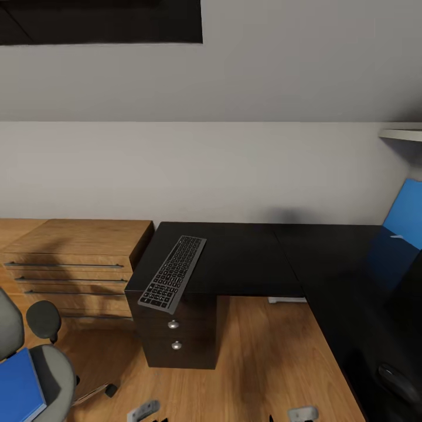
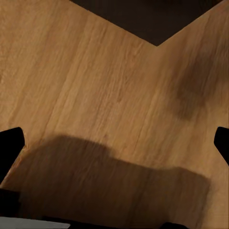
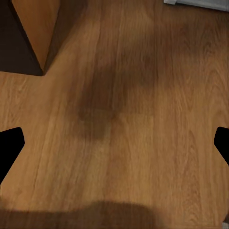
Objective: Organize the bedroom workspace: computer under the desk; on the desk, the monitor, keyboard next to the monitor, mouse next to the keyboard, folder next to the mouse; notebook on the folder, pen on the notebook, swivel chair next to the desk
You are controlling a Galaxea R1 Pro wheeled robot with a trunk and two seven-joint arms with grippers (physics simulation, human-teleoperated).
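On the near left corner of the black bench (image 1: 246, 258), above the drawer unit (image 1: 179, 334), the keyboard (image 1: 173, 274) lies with its near end past the edge. I judge it light, stiff and thin, best taken at the overhanging end. The blue folder (image 1: 20, 391) rests on the swivel chair (image 1: 50, 375) at near left; it looks flat and slippery, and is cut off by the frame. In each wrist view the fingers (image 2: 10, 143) (image 3: 10, 145) stand wide apart, holding nothing, above the wooden floor (image 3: 143, 143).
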